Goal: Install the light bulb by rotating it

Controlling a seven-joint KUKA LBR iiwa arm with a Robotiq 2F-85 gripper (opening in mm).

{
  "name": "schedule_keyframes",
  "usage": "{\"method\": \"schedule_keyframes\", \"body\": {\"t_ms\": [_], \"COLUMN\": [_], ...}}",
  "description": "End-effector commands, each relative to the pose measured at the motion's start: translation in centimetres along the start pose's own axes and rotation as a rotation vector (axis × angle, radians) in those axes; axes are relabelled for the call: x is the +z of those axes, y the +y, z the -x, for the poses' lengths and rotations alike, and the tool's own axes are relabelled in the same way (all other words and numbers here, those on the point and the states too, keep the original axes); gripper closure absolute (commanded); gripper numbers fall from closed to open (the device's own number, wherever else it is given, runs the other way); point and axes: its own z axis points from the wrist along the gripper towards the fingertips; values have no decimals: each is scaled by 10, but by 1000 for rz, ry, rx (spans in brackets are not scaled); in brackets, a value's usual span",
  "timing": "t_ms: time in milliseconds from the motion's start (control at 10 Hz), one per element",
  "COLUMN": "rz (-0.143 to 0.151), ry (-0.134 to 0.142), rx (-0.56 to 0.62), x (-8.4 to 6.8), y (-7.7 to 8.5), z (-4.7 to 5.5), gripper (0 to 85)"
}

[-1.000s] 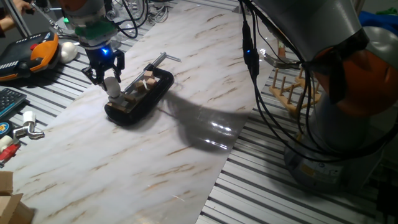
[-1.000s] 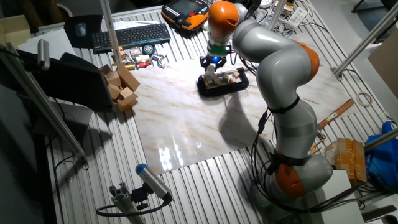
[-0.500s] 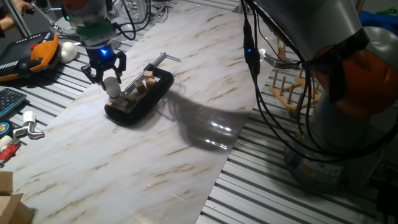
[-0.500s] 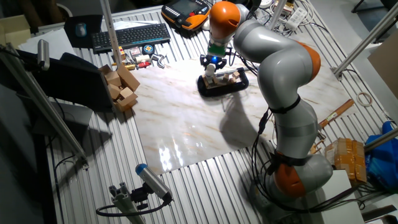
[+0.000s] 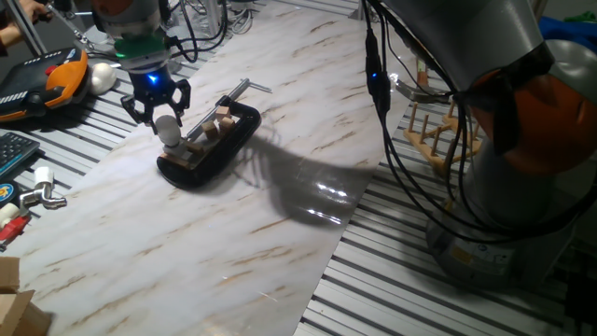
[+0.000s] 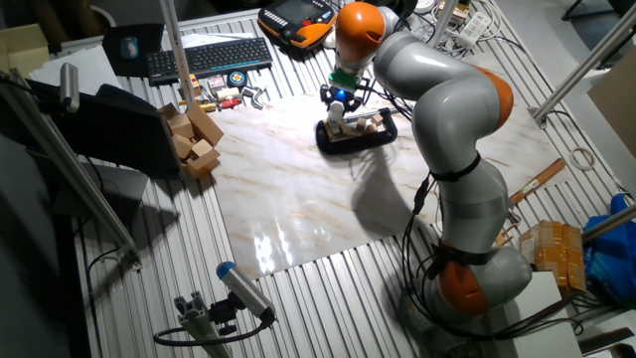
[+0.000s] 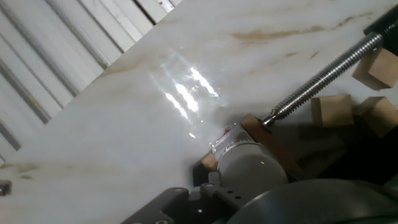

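The light bulb (image 5: 172,136), a small frosted white globe, stands upright at the left end of the black C-clamp. My gripper (image 5: 163,119) comes down on it from above, with a black finger on each side, shut on the bulb. The other fixed view shows the same grip, with the gripper (image 6: 340,103) over the bulb (image 6: 337,112) at the clamp's (image 6: 383,136) near-left end. In the hand view the bulb (image 7: 249,167) fills the bottom centre, seated in a white socket clamped between wooden pieces; a black finger shows beside the bulb.
A threaded metal rod (image 7: 323,78) and small wooden blocks (image 7: 333,111) lie in the clamp. An orange pendant (image 5: 58,79) and a white ball (image 5: 101,77) sit behind the gripper. A wooden rack (image 5: 438,131) stands at the right; a keyboard (image 6: 214,55) and wooden blocks (image 6: 194,139) are at the table's side.
The hand has turned slightly about its own axis while staying over the bulb. Bulb and clamp stay where they were.
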Motion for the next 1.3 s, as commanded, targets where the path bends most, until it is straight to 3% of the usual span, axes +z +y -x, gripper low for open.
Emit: {"method": "schedule_keyframes", "body": {"t_ms": [0, 600, 1200], "rz": [1, 6, 8], "ry": [0, -19, -18], "rx": [77, 203, 269], "x": [0, 0, 1], "y": [0, 0, -1], "z": [0, 0, 0], "gripper": [850, 850, 850]}}
